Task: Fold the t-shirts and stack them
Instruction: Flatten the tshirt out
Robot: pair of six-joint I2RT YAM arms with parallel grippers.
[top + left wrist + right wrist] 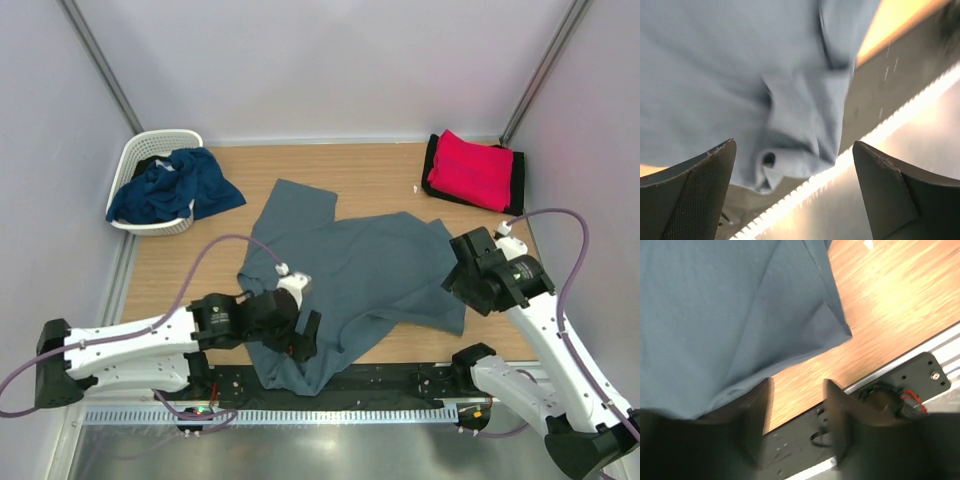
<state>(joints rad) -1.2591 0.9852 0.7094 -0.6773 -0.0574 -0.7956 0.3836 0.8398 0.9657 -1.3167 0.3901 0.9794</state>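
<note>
Jaws of the left gripper (300, 338) are standing wide apart, gripping nothing, over the bunched near hem of the grey shirt (370, 270). Those of the right gripper (462, 265) are standing partly open at that shirt's right edge with only bare wood showing between them. In the right wrist view the cloth is lying just beside one finger (760, 410); whether it is touching, I cannot tell.

The worktop (380, 170) is carrying the grey shirt spread and rumpled across its middle, with the near hem spilling past the near edge. Far left of that shirt, a white basket (150, 140) is holding a crumpled navy shirt (175, 185), which is drooping over the rim toward the grey shirt. Far right of the grey shirt, a folded red shirt (470, 168) is lying on a folded black shirt (517, 185).
</note>
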